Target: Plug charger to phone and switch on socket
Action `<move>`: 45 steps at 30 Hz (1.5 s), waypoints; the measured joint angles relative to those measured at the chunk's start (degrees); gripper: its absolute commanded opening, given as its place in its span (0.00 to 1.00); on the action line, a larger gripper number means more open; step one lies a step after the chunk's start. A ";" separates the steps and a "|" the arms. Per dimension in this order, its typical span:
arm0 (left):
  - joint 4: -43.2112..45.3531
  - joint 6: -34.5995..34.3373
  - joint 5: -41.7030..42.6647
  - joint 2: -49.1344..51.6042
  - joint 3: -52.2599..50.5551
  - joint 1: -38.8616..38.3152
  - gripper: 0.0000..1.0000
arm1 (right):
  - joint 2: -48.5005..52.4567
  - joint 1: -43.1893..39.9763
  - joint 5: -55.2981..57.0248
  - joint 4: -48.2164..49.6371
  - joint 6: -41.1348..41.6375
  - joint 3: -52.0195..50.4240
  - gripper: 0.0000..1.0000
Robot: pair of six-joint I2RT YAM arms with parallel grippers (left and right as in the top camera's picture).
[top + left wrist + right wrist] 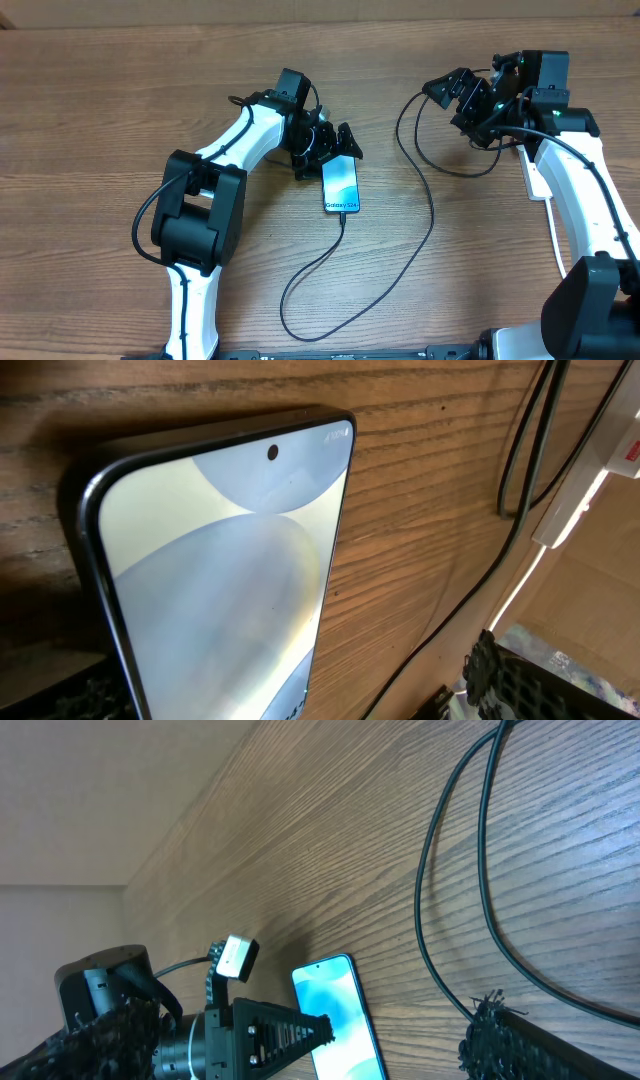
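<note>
We find the left gripper with its jaws spread wide and clamped on nothing, set at the top end of the phone. The phone lies flat and screen up on the table. The right gripper also has its jaws apart and empty, well to the phone's right. The charger meets the phone's lower edge and loops away towards the right arm; we can see its plug at the phone. The socket lies largely hidden beneath that arm.

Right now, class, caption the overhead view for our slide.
Black charger reaches the phone's lower edge; left hand beside it.
</note>
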 measured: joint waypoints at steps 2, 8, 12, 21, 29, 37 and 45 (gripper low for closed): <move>-0.04 0.00 -0.02 -0.02 0.00 0.00 1.00 | 0.00 0.00 0.00 0.00 -0.04 -0.02 1.00; -1.55 0.00 -1.18 -0.20 0.07 0.00 1.00 | 0.00 0.00 0.00 -0.02 -0.02 -0.02 1.00; -2.62 0.00 -2.14 -0.42 0.11 0.00 1.00 | 0.00 0.00 0.02 0.00 0.00 0.00 1.00; -2.99 0.00 -2.58 -0.50 0.11 0.02 1.00 | 0.00 0.00 0.02 -0.04 0.00 0.00 1.00; -5.51 0.24 -2.67 -0.68 0.11 1.92 1.00 | 0.00 0.00 0.20 -0.46 -0.22 0.00 1.00; -10.05 2.71 -9.86 -3.06 -0.61 7.67 1.00 | 0.00 0.00 0.44 -0.46 -0.28 0.00 1.00; -19.02 4.66 -27.39 -15.50 -1.27 9.40 1.00 | 0.00 0.00 0.46 -0.44 -0.35 0.00 1.00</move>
